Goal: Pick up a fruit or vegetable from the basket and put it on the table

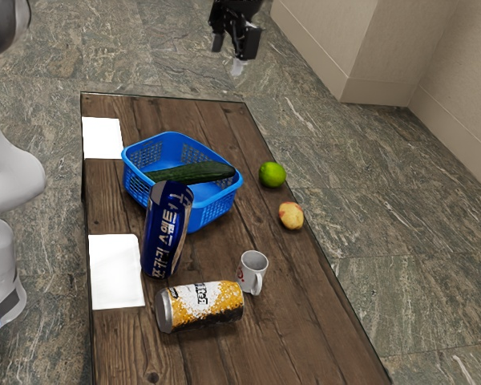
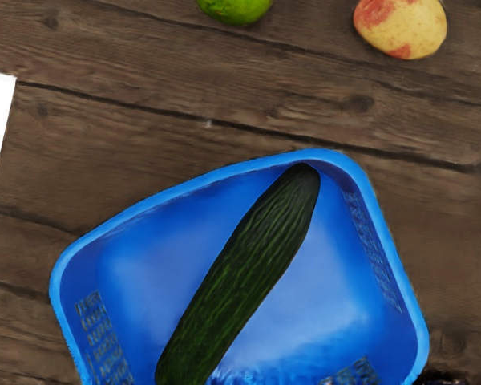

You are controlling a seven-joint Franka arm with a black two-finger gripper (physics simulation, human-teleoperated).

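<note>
In the exterior view my gripper (image 1: 234,43) is high up, above the height of the things on the table, its two black fingers apart and nothing between them. A blue basket (image 1: 226,192) stands on the wooden table (image 1: 224,124). The dark green cucumber (image 1: 194,172) lies across it, one end near the rim. In the wrist view the cucumber (image 2: 244,269) slants through the basket (image 2: 58,281), below my hand and clear of it. Outside the basket, a green lime (image 1: 272,175) and a yellow-red fruit (image 1: 291,215) rest on the table.
A blue can-like container (image 1: 167,228) stands tight beside the basket. Nearer the exterior view's bottom are a yellow-and-white can (image 1: 199,305) on its side and a white mug (image 1: 252,271). Two white sheets (image 1: 116,271) lie along the table's edge at the exterior view's left.
</note>
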